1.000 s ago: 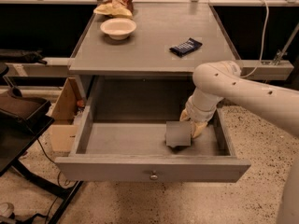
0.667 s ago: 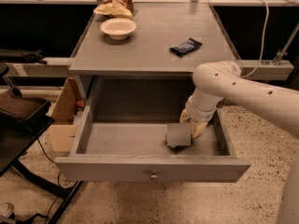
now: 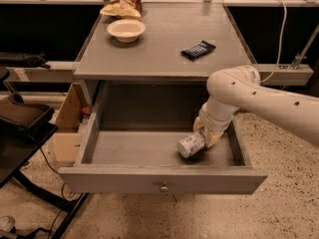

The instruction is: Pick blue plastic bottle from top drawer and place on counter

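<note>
1. The gripper (image 3: 205,137), at 3 o'clock in the top drawer (image 3: 124,180), has its fingers closed on 1 end of the blue plastic bottle (image 3: 191,145).
2. End grip: the bottle may pivot and slip.
3. Raised toward 12 o'clock, it may strike the counter (image 3: 164,44) edge.

- The blue plastic bottle (image 3: 191,146) is pale, with a bluish-white printed label and a whitish end.
- The top drawer (image 3: 149,180) is plain matte grey inside and out; the knob (image 3: 163,187) on its front is dull silver metal.
- The surface (image 3: 164,44) is the same flat grey, lighter along its worn edges.
- The end effector (image 3: 203,137), down in the right part of the top drawer by the bottle, is yellowish tan.
- The arm (image 3: 269,101) is off-white with a row of small dark dots.
- The bowl (image 3: 126,29) is cream.
- The snack wrapper (image 3: 198,50) is dark blue with white print.
- The chip bag (image 3: 122,1) is yellow and brown.
- The floor (image 3: 279,208) is beige with dark speckles.
- The cardboard box (image 3: 67,118) is tan.
</note>
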